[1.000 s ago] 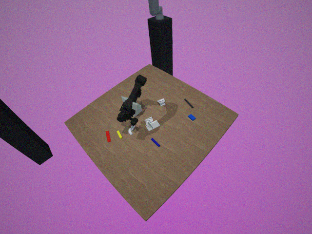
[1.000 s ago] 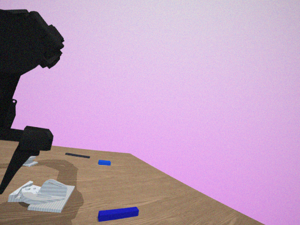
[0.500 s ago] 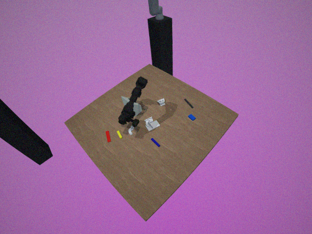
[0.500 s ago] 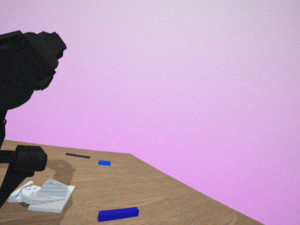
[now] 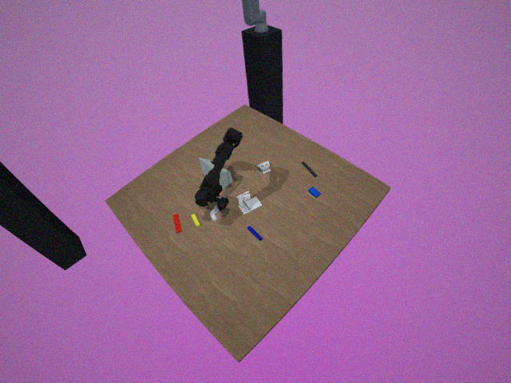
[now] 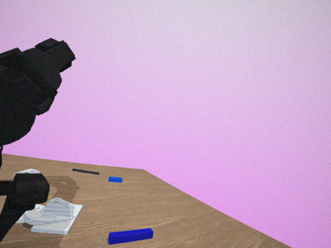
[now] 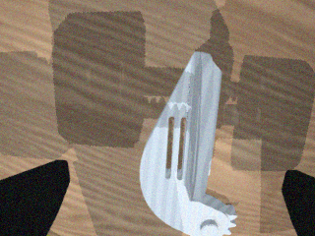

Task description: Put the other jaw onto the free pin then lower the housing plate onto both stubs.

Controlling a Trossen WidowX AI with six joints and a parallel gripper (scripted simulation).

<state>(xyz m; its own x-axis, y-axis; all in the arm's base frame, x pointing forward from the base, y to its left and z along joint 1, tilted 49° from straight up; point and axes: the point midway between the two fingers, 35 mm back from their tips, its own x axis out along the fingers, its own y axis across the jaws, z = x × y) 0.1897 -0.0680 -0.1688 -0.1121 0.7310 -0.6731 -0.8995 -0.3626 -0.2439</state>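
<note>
Beside the white base assembly (image 5: 254, 203) (image 6: 51, 222), the top view shows us the loose white toothed jaw (image 5: 213, 214) (image 7: 162, 167) on the wooden table (image 5: 263, 280) (image 6: 174, 208) (image 7: 108, 197) — pin and plate steps remain. From outside, one jaw seems mounted. At the wrist, our black pincer (image 7: 176, 177) stands wide apart — nothing held.

Unclear place: wooden tabletop (image 5: 272, 280) (image 6: 192, 218) (image 7: 113, 197), black pillars (image 5: 263, 74).
</note>
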